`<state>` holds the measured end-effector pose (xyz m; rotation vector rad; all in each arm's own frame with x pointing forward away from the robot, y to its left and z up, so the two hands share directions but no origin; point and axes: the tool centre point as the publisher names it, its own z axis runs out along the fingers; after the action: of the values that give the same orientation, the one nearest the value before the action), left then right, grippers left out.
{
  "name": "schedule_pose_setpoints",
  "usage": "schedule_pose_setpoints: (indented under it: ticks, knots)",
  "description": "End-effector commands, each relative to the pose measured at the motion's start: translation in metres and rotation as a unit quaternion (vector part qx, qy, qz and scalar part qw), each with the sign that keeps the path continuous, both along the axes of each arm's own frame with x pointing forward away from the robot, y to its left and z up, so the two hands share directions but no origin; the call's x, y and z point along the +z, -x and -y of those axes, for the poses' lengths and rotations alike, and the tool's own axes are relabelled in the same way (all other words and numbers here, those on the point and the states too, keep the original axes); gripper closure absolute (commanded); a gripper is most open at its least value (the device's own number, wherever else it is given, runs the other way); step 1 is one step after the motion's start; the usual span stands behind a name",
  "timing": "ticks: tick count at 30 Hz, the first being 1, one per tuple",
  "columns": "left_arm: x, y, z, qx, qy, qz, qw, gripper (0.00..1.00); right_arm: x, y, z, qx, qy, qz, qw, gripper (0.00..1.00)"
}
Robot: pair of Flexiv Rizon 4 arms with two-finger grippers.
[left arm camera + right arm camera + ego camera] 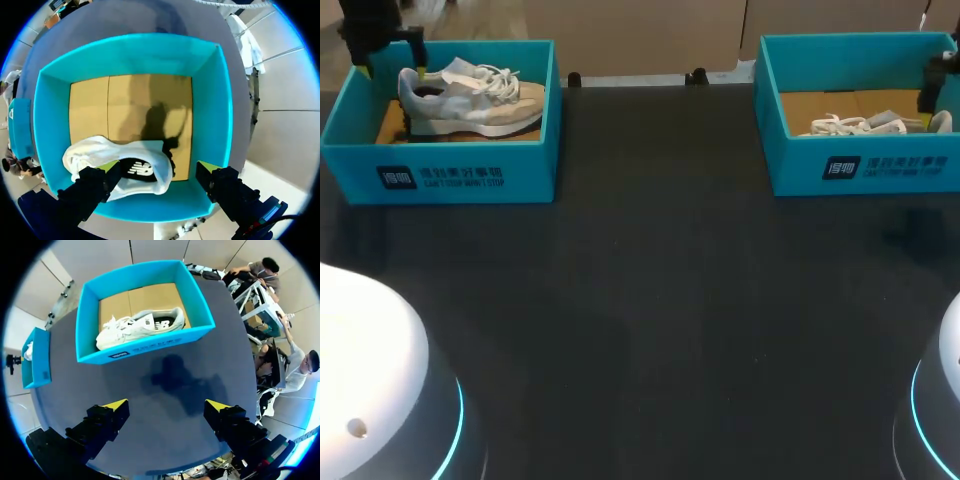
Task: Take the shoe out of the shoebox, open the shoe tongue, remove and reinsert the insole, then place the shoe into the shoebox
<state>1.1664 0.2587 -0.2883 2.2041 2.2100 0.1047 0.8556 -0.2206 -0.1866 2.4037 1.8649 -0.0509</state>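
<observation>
Left gripper (158, 169) fingers wide apart, over the left end of the left shoebox (470, 170), far left on the table (650, 300). One finger is at the heel; the other is clear of it. The shoe (470, 105) sits upright inside, long axis left-right, toe right. Right gripper (166, 405) fingers apart, holding nothing. Right shoebox (880, 165), far right, holds a second shoe (850, 126), toe left.

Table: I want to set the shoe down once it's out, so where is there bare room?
The wide dark table between the left shoebox and the right shoebox, and all of it in front of them, is bare. Crowded: the left shoe lies in its box with the left gripper at its heel; the right shoe lies in the other.
</observation>
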Motion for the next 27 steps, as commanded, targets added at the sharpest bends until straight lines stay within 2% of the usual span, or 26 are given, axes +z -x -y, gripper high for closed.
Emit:
schedule_pose_setpoints:
  ticks: [1,9,12,27]
  knots:
    - [-0.009,-0.050,-0.002,0.003,0.000,-0.027,1.000,0.00,0.000,0.001,0.000,0.000,0.000,0.000,1.000,0.00]
    - [-0.019,-0.062,-0.003,0.007,-0.013,-0.031,0.999,0.00,0.000,0.001,0.000,0.000,0.000,0.000,1.000,0.00]
    - [-0.028,-0.064,-0.010,0.007,-0.012,-0.050,0.999,0.00,0.000,0.001,0.000,0.000,0.000,0.000,1.000,0.00]
    - [-0.052,-0.057,-0.015,0.001,-0.012,-0.071,0.997,0.00,0.000,0.001,0.000,0.000,0.000,0.000,1.000,0.00]
